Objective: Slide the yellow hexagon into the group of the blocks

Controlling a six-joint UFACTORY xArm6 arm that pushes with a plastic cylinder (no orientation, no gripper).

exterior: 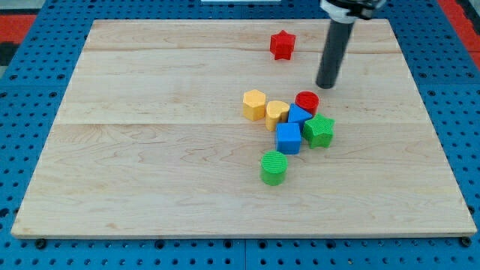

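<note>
The yellow hexagon (254,104) lies near the board's middle, touching the left side of a yellow heart-shaped block (277,114). Right of them is the cluster: a red cylinder (307,101), a blue block (298,115) partly hidden, a blue cube (288,138) and a green star (319,130). A green cylinder (274,167) stands a little below the cluster, apart from it. My tip (325,85) is above and right of the red cylinder, apart from it, and well right of the yellow hexagon.
A red star (282,45) lies alone near the board's top edge, left of the rod. The wooden board (150,150) rests on a blue perforated base (22,112).
</note>
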